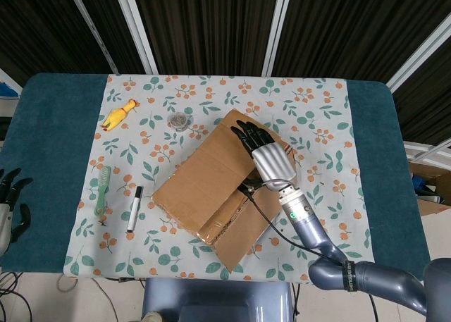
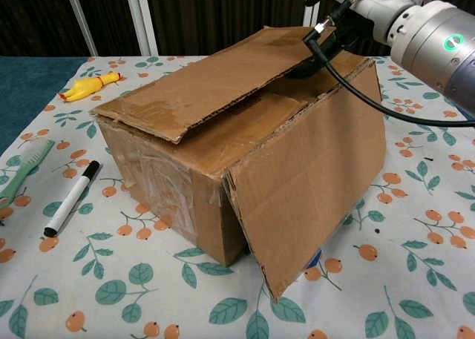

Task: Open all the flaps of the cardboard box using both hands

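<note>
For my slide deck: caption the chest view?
Right hand lifting the cardboard box's top flap; one side flap hangs open.

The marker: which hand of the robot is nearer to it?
Left. The left hand hangs off the table's left edge, left of the marker. The right hand lies on the box, farther to the marker's right.

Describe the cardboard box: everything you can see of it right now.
The cardboard box is plain brown corrugated board, with shiny clear tape on its near wall and corner. It sits skewed on the floral tablecloth at the table's middle. One long top flap lies over the opening, its free edge lifted slightly. The flap on the robot's right is already open and hangs down outside. The right hand rests on the top; the chest view shows the thumb reaching under the lifted flap.
</note>
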### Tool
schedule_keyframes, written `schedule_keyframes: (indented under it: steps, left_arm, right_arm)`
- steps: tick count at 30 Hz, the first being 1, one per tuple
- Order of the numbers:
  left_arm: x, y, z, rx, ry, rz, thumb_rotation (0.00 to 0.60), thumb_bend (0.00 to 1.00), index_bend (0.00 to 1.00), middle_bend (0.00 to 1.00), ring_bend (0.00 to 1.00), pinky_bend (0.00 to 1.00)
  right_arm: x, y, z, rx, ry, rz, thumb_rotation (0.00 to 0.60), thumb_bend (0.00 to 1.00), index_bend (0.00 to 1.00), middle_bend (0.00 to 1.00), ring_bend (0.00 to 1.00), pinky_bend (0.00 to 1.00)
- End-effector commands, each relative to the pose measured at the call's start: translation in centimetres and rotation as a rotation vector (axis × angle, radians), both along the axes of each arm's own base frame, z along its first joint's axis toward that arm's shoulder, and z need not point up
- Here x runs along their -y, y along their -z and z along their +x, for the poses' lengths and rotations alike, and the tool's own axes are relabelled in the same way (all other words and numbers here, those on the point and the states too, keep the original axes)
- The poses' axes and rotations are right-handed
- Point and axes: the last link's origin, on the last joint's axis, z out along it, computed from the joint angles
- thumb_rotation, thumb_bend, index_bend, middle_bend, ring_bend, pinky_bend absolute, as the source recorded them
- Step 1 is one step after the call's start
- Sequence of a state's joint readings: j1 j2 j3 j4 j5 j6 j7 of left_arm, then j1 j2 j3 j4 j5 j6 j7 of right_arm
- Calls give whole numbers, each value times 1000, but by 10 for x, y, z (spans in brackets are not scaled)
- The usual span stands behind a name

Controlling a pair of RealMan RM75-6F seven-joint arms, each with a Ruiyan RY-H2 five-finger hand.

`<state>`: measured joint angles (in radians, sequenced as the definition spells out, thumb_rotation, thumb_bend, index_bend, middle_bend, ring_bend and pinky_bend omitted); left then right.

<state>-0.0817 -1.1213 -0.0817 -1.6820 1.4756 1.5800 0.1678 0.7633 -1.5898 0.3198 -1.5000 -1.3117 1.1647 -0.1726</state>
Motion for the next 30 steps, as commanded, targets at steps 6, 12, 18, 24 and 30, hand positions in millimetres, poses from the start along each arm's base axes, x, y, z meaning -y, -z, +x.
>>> schedule_keyframes:
  steps: [6,12,18,24,30]
  left_arm:
    - [0,-2,0,9,-1,10,600,644,221,94,15,0]
    - [0,-4,0,16,2,18,600,645,221,95,15,0]
    - [0,-6,0,13,2,20,600,645,226,95,15,0]
    - [0,-5,0,16,1,22,600,645,226,95,15,0]
    - [0,-7,0,23,0,31,600,645,227,95,15,0]
  right_arm:
    - [5,-6,8,46,3,-17,600,0,0,22,47,164]
    - [10,-12,15,71,12,-21,600,0,0,22,39,162]
    - [13,-14,21,86,23,-18,600,0,0,1,7,151]
    - [18,-19,29,117,34,-22,600,0,0,0,0,150]
    - [23,-26,37,132,40,-29,600,0,0,0,0,151]
